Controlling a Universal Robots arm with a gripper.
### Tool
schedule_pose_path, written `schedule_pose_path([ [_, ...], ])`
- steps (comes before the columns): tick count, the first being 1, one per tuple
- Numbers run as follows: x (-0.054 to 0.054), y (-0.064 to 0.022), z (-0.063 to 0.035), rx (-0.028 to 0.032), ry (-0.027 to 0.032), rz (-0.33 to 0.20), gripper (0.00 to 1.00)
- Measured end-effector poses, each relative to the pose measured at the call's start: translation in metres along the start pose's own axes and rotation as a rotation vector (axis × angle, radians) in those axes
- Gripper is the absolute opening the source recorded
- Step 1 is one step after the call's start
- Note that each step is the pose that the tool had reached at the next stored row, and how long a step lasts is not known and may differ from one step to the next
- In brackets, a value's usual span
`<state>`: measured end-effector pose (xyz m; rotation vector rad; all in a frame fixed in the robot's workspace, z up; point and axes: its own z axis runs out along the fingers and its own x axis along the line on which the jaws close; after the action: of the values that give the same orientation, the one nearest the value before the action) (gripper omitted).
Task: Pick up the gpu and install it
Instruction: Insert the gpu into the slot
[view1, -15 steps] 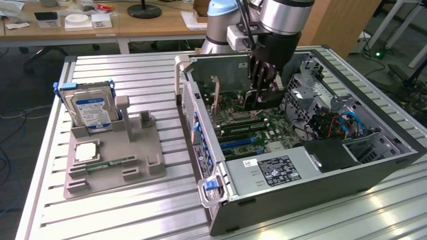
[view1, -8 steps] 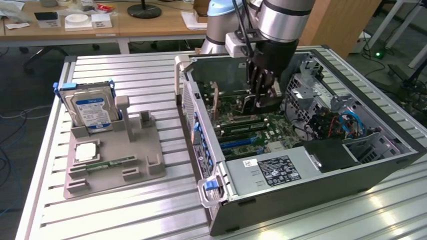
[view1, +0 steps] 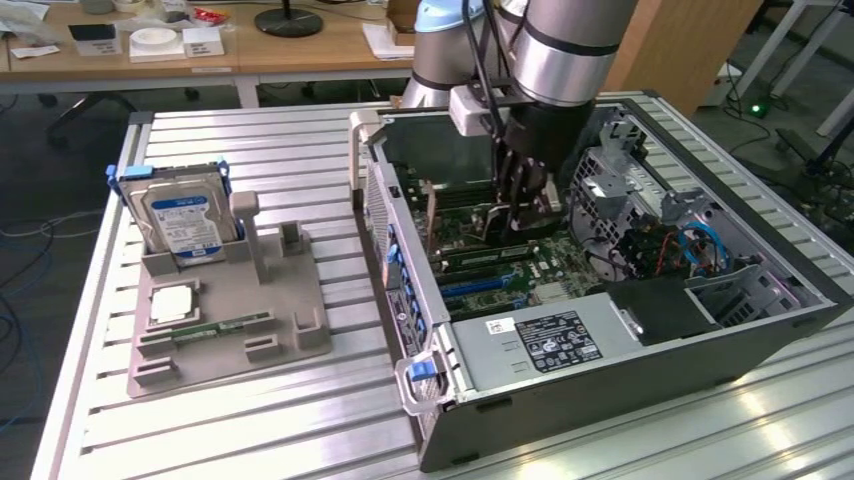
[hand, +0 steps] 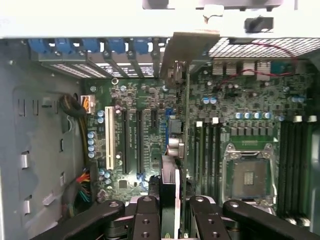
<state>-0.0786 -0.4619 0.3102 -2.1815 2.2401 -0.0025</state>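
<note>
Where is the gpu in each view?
Exterior view: the gpu is held by the tool inside the open computer case.
Wrist view: the gpu runs edge-on from the tool toward the blue slot clips.
Shared landmark: the blue slot clips on the case's rear wall.

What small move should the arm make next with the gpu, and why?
Probably ease it straight down, slowly. The jaws are shut on the gpu, held edge-on inside the computer case, close over the motherboard's blue slot. It doesn't look seated yet, so a gentle vertical press seems called for.
</note>
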Motion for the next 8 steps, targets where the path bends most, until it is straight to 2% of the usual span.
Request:
schedule_pose_path([
  [8, 0.000, 0.0002, 0.0144, -0.0001, 0.0003, 0.000, 0.27],
])
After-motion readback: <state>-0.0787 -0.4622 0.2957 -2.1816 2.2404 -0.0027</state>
